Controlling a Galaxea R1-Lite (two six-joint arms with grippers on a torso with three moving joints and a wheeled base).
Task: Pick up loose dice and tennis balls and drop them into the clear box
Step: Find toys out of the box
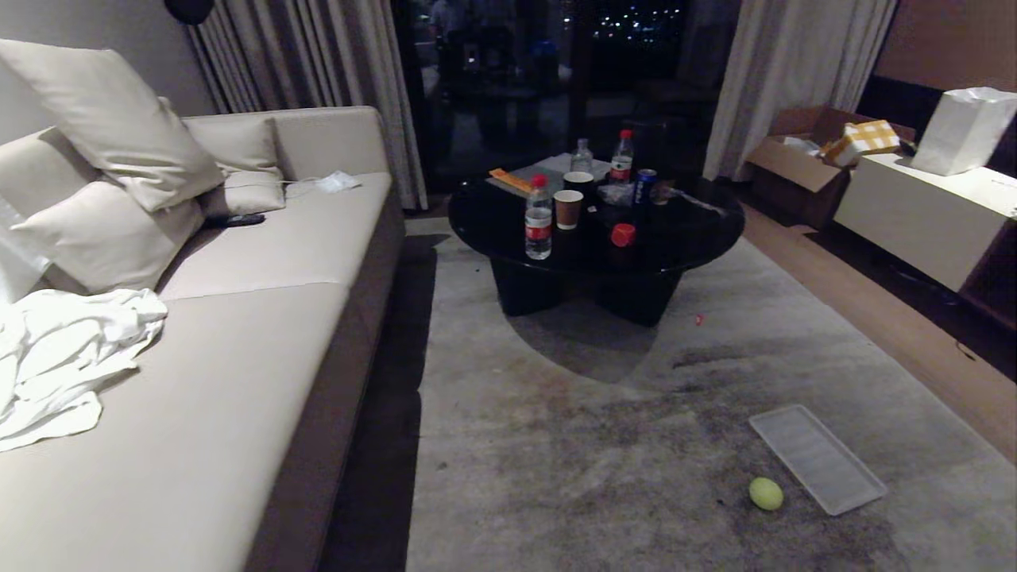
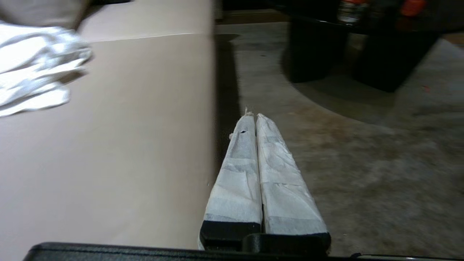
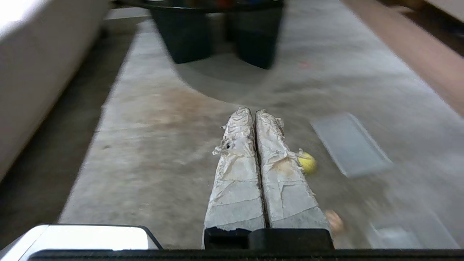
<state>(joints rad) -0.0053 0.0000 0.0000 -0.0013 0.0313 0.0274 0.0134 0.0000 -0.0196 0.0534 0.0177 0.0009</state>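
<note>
**Head view: one ball on the rug, both claws closed and empty**

Head view gives me the room from above: neither arm shows in it. A tennis ball (image 1: 766, 493) lies on the grey rug (image 1: 556, 445) at near right, just beside the near corner of a flat ribbed lid (image 1: 817, 458). I see no clear box from here. A small red thing (image 1: 623, 234) sits on the round black counter (image 1: 699, 230) further off, among bottles (image 1: 538, 218) and paper cups (image 1: 568, 209). The sofa (image 1: 238, 381) runs along the left, with pillows (image 1: 111, 119) at its far end and a crumpled white cloth (image 1: 63, 357) nearer me.

From the left wrist I see the left claw (image 2: 253, 116) with its taped fingers (image 2: 237, 181) pressed together, gripping nothing, pointing out along the sofa's edge above the rug.

From the right wrist, the right claw (image 3: 253, 111) is likewise shut tight and empty, held over the rug. The ball (image 3: 307, 162) shows just past one finger, apart from it, with the lid (image 3: 349, 143) beyond. A beige-pink die (image 3: 334, 221) peeks out close beside the claw's base, and next to it is a blurred pale shape that I cannot make out.
</note>
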